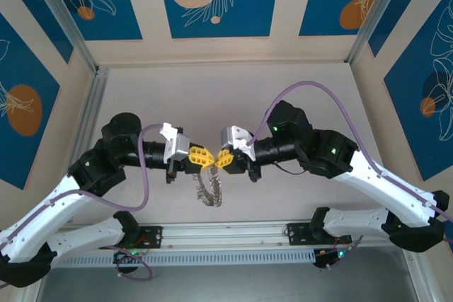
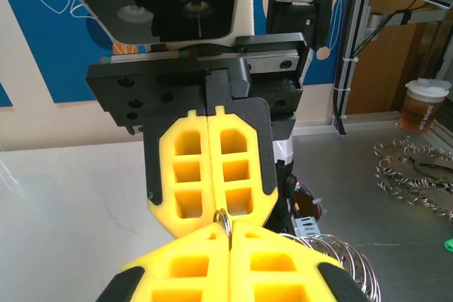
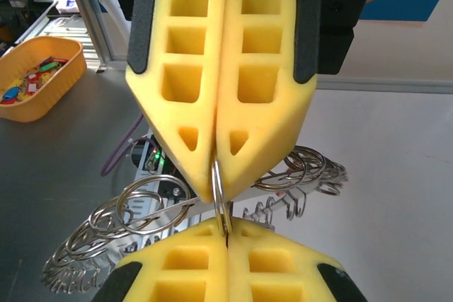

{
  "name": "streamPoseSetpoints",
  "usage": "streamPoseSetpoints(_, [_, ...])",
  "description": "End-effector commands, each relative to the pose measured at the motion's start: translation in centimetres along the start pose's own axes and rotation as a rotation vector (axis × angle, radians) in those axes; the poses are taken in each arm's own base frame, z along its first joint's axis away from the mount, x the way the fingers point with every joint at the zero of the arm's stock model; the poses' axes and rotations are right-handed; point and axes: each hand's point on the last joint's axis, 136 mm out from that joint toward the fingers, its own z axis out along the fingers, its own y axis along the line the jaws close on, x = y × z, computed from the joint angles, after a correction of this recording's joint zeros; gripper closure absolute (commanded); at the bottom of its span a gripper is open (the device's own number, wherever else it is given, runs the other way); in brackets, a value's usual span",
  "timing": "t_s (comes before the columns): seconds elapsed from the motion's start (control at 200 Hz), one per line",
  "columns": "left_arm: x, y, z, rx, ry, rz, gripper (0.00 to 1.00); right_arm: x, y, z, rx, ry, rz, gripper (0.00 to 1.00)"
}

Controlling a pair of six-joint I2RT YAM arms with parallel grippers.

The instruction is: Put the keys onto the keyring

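Left to right: the left gripper (image 1: 207,158) is reaching in toward centre, its yellow jaws pressed fully together on the thin wire of the keyring (image 3: 219,190). The ring is hanging in mid-air over the table (image 1: 304,196), midway between the two arms, with its crowded silvery bunch (image 1: 210,192) dangling just below the fingertips. The right gripper (image 1: 219,160) is meeting its partner tip to tip. Its jaws are likewise closed tight on the same loop, so both arms are sharing one strand of wire with hardly any gap between the grips.

Off to one side in the right wrist view, an orange basket (image 3: 67,58) is holding small coloured pieces, too small to identify.

The step in hand is looking like steadying the ring, or prying its coil apart, ahead of threading a key. Doing that well is probably going to mean keeping both pinches firm and moving the arms apart only slightly and evenly. A hard tug could be pulling the wire out of the foam pads. The heavy bunch could also be swinging and twisting the ring, so slow, level motion is seeming the safer course.
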Motion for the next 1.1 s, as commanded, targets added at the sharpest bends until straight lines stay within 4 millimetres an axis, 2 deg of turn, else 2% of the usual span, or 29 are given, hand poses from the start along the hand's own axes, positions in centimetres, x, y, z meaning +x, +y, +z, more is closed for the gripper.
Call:
streamPoseSetpoints(0.0, [-3.2, -1.5, -0.6, 0.074, -0.119, 0.087, 1.00, 0.8, -0.7, 0.9, -0.016, 0.016, 0.051, 1.00])
streamPoseSetpoints(0.205, [-3.3, -1.9, -0.6, 0.099, -0.125, 0.089, 1.00, 0.5, -1.2, 0.8, -0.032, -0.003, 0.090, 1.00])
streamPoseSetpoints(0.585, [-3.6, -2.1, -1.0, 0.087, -0.155, 0.095, 1.00, -0.7, 1.3, 0.3, -0.165, -0.100, 0.042, 1.00])
streamPoseSetpoints(1.095, [-3.7, -1.6, -0.6, 0.093, -0.196, 0.088, 1.00, -0.7, 1.7, 1.5, -0.178, -0.093, 0.037, 1.00])
